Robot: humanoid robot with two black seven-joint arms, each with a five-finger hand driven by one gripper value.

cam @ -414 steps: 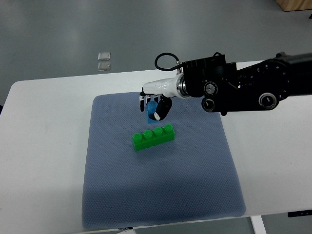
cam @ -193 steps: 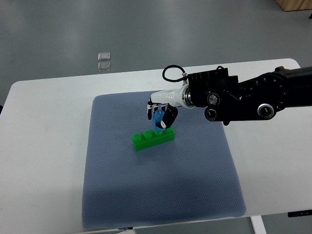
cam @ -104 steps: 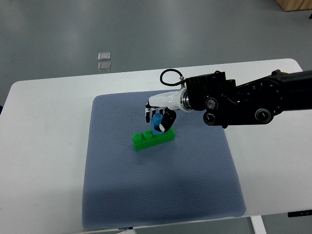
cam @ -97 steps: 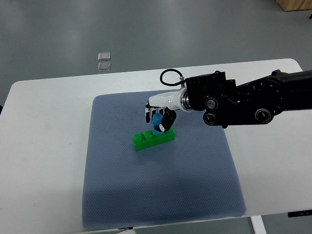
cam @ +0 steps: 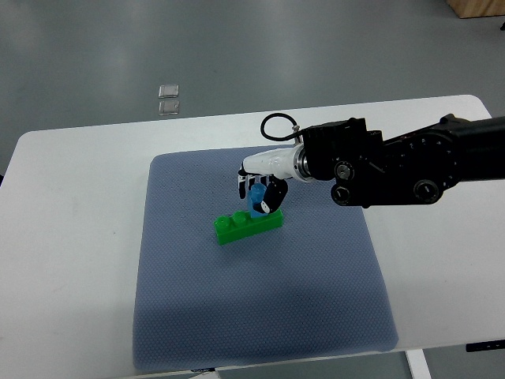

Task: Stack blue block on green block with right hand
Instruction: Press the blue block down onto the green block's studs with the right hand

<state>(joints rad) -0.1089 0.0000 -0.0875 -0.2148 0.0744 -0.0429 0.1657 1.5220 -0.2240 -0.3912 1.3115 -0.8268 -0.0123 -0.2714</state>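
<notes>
Right hand (cam: 259, 188) gripping blue block (cam: 257, 200), atop green block (cam: 249, 223) w/ contact

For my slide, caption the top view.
Right hand holds the blue block over the green block on a grey mat.

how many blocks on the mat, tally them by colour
blue block: 1, held in the right hand over the green one
green block: 1, lying on the grey-blue mat
total: 2 blocks
</notes>
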